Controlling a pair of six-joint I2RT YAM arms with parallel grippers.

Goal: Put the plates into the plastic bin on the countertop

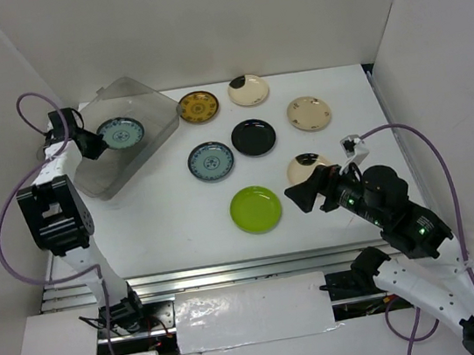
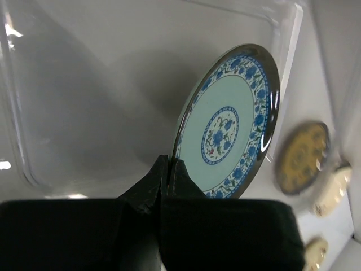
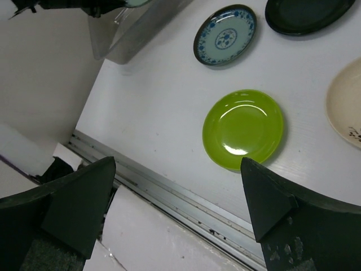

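My left gripper (image 1: pixel 96 143) (image 2: pixel 169 165) is shut on the rim of a blue-patterned plate (image 1: pixel 120 133) (image 2: pixel 228 124), holding it tilted on edge inside the clear plastic bin (image 1: pixel 150 108) (image 2: pixel 84 84). On the countertop (image 1: pixel 171 213) lie a second blue plate (image 1: pixel 211 161) (image 3: pixel 225 35), a mustard-gold plate (image 1: pixel 198 106) (image 2: pixel 302 158), a black plate (image 1: pixel 253 137) (image 3: pixel 304 14), a lime green plate (image 1: pixel 255 208) (image 3: pixel 243 129) and two cream plates (image 1: pixel 249 90) (image 1: pixel 308 113). My right gripper (image 1: pixel 304 194) (image 3: pixel 177 166) hangs open and empty just right of the lime plate, partly covering another cream plate (image 1: pixel 308 165) (image 3: pixel 347 101).
A metal rail (image 1: pixel 224 272) (image 3: pixel 169 195) runs along the front edge of the countertop. White walls (image 1: pixel 430 44) close in the left, back and right sides. The bin sits at an angle in the back left corner.
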